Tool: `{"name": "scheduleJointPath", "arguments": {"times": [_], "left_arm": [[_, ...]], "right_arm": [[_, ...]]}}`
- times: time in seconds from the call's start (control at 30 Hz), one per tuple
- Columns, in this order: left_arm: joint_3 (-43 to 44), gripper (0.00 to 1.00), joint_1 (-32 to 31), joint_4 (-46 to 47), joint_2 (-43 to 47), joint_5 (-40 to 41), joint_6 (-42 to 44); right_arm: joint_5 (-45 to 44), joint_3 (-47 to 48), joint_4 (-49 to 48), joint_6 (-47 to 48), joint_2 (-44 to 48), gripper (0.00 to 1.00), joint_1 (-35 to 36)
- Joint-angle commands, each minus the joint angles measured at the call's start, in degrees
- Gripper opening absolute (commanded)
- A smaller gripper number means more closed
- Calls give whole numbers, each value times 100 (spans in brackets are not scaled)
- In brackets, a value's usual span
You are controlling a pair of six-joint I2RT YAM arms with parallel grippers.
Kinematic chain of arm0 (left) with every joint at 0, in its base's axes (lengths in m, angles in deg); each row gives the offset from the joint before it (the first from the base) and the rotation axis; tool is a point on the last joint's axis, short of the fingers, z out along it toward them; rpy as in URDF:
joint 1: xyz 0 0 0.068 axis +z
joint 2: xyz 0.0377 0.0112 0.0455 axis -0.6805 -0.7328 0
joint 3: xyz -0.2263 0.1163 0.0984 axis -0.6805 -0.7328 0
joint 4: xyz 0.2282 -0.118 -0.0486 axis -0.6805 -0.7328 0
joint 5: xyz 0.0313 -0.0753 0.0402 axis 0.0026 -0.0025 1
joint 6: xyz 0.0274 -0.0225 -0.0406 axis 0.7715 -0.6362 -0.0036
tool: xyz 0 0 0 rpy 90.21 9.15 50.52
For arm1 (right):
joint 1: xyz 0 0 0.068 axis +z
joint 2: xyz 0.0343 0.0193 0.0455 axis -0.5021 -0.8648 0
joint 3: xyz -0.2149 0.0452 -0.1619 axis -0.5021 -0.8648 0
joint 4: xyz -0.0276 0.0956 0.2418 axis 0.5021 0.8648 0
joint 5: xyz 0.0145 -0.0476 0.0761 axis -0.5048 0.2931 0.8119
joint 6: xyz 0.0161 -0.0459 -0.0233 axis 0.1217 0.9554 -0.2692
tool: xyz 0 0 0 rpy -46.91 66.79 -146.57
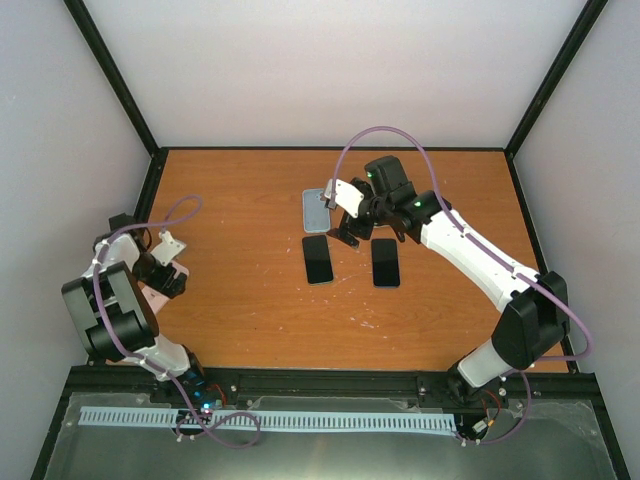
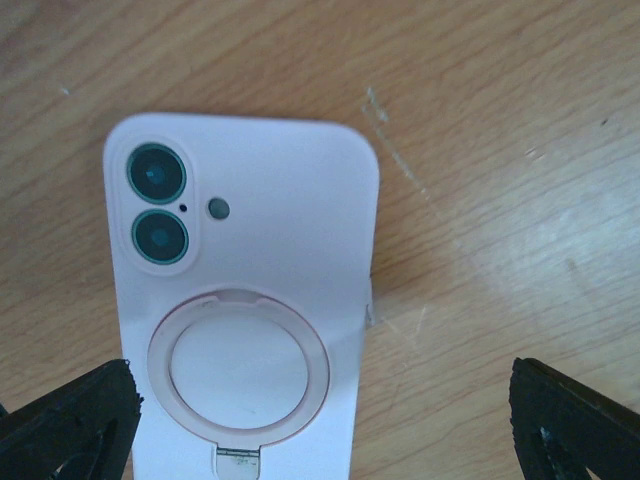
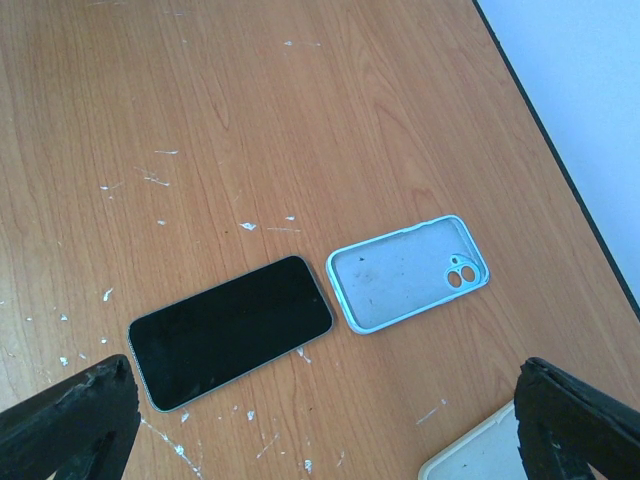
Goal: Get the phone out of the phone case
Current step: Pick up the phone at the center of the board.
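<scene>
A pale pink case with a ring stand, the phone inside it [image 2: 245,290], lies face down on the wooden table, two camera lenses showing. My left gripper [image 2: 320,440] is open low over it, the case nearer the left finger; in the top view the left gripper [image 1: 168,274] hovers at the table's left edge over the pink case [image 1: 158,296]. My right gripper [image 3: 325,430] is open and empty above mid-table, also in the top view [image 1: 348,232].
A bare black phone [image 3: 230,332] lies face up beside an empty light blue case [image 3: 408,273]. A white case corner [image 3: 480,455] shows by the right finger. A second black phone [image 1: 385,262] lies to the right of the first [image 1: 318,259].
</scene>
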Motion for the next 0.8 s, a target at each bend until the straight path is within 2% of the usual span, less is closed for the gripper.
{"name": "scheduleJointPath", "arguments": {"times": [0.0, 0.13, 0.5, 0.6, 0.77], "left_arm": [[-32, 100, 290, 276, -276, 208, 546], [11, 100, 500, 398, -592, 331, 690], [144, 99, 515, 608, -1156, 303, 753], [289, 93, 512, 516, -1280, 109, 638], [388, 73, 482, 561, -1200, -145, 275]], "right_arm": [[103, 216, 78, 34, -106, 100, -45], [180, 188, 74, -24, -112, 100, -44], [141, 238, 98, 22, -142, 100, -43], [135, 265, 119, 61, -151, 100, -48], [184, 365, 135, -8, -196, 100, -45]]}}
